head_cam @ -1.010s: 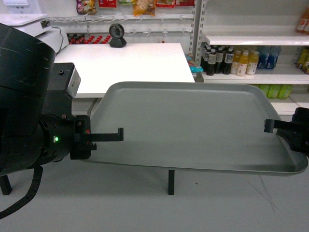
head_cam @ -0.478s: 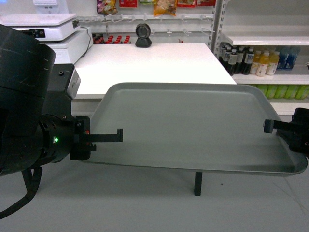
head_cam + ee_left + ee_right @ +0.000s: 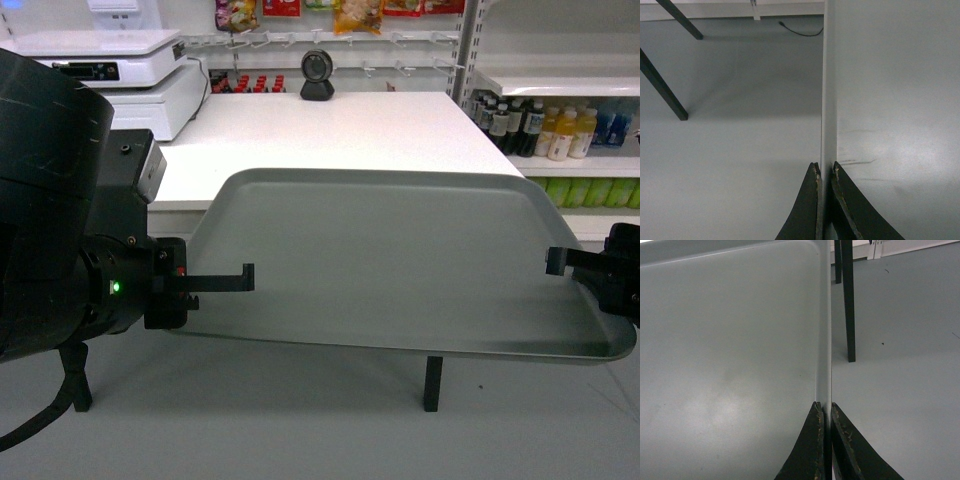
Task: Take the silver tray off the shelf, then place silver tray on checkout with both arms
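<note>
Bare silver tray (image 3: pixel 400 260) between both pincers.

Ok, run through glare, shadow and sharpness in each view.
Head view: evenly lit and sharp; soft sheen on the silver tray, green light glowing on the left arm. Left wrist view: broad pale glare across the tray's surface, dark table-leg shadows on the floor, left gripper fingers close and soft. Right wrist view: bright pale patch on the tray, right gripper fingers slightly blurred.
</note>
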Available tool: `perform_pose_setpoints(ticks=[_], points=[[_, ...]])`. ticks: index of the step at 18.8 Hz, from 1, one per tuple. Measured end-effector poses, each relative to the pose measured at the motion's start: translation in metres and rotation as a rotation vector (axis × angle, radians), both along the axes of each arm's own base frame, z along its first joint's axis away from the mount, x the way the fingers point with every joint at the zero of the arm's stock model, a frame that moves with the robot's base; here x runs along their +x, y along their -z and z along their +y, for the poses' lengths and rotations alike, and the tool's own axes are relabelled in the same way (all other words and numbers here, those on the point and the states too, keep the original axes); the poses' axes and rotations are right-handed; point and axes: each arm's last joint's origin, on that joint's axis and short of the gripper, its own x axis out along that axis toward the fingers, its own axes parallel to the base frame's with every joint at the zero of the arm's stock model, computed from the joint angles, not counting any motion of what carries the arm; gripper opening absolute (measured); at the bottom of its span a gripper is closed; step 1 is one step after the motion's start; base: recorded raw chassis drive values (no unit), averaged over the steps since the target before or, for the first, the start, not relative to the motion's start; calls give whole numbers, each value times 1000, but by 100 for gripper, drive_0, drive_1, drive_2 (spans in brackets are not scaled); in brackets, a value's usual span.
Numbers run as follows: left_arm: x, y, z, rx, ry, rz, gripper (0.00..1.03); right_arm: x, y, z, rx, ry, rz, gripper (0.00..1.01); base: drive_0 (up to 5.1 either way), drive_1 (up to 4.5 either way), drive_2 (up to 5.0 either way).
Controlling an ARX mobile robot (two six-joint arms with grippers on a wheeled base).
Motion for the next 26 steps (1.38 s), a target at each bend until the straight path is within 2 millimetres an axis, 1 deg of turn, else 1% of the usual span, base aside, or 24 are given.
perform_pose_setpoints(ticks=[26], points=[[0, 0, 0, -1, 2, 1, 3, 0, 0, 0, 0, -1, 0, 2, -498, 248, 248]])
